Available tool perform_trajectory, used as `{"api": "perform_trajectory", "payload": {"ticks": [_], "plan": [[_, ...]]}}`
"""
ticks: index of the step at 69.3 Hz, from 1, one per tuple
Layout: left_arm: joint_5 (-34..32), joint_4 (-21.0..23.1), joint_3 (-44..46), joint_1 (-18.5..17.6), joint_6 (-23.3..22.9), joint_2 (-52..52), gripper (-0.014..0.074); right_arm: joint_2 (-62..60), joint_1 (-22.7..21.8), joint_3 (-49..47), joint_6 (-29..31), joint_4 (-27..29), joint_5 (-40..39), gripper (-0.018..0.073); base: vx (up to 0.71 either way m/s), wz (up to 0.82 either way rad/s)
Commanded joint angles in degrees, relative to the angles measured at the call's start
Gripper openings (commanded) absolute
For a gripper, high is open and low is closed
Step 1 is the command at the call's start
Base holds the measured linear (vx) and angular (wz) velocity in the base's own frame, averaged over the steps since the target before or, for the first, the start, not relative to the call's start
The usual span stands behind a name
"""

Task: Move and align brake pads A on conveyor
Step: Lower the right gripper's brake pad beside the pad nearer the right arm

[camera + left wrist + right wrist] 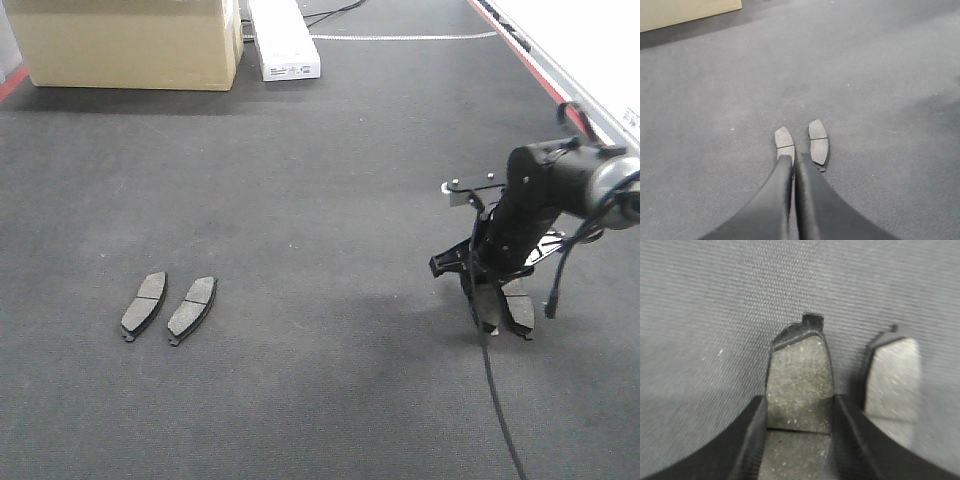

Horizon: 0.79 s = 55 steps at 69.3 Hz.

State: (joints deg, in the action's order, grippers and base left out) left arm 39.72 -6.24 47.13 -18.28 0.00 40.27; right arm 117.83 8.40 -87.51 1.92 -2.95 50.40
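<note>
Down on the conveyor our right gripper clasps one brake pad by its long edges, its tabbed end pointing away from the wrist camera. A second pad lies just beside it, blurred and partly cut off by a finger. Well apart, two more pads lie side by side, long axes parallel and slanting. Our left gripper has its fingers pressed together, holding nothing and partly hiding one pad's near end.
</note>
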Motion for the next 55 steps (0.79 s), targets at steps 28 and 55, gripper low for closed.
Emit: {"api": "perform_trajectory", "payload": {"ticks": [28,55], "plan": [[-3.92,-0.06,1.56,0.00,0.00,-0.15,-0.0006,-0.77,-0.41,-2.96,0.61,1.61,-0.32,0.0216,0.00,0.00],[-3.98,-0.06,1.56,0.00,0.00,-0.15,-0.0006,-3.06,-0.41,-4.48,0.61,2.95,1.03,0.0712,0.00,0.00]]}}
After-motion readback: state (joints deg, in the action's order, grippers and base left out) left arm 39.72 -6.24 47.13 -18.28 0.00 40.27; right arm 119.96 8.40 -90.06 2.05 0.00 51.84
